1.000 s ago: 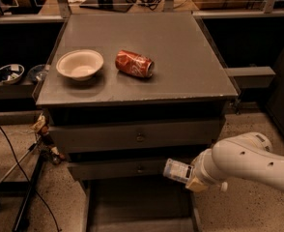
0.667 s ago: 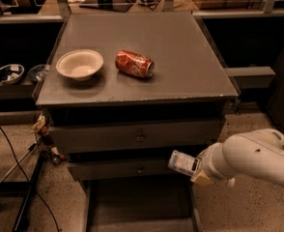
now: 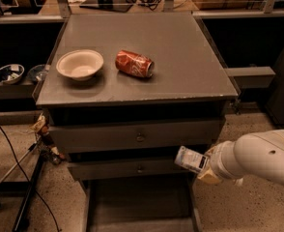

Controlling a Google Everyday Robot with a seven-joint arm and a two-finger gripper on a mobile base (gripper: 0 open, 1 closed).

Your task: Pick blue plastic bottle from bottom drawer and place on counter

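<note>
My gripper [image 3: 203, 164] is clamped on the bottle [image 3: 189, 158], holding it sideways just above the open bottom drawer [image 3: 132, 204], at its right side. The counter [image 3: 190, 47] carries a bowl [image 3: 79, 64] and a can [image 3: 134, 64].

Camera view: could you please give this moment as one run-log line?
tool: over bottom drawer right side, holding blue plastic bottle aloft | drawer: open | counter: bowl, red can; bottle not yet placed

Pincer [image 3: 203, 165] half hidden behind blue plastic bottle [image 3: 191, 159]
</note>
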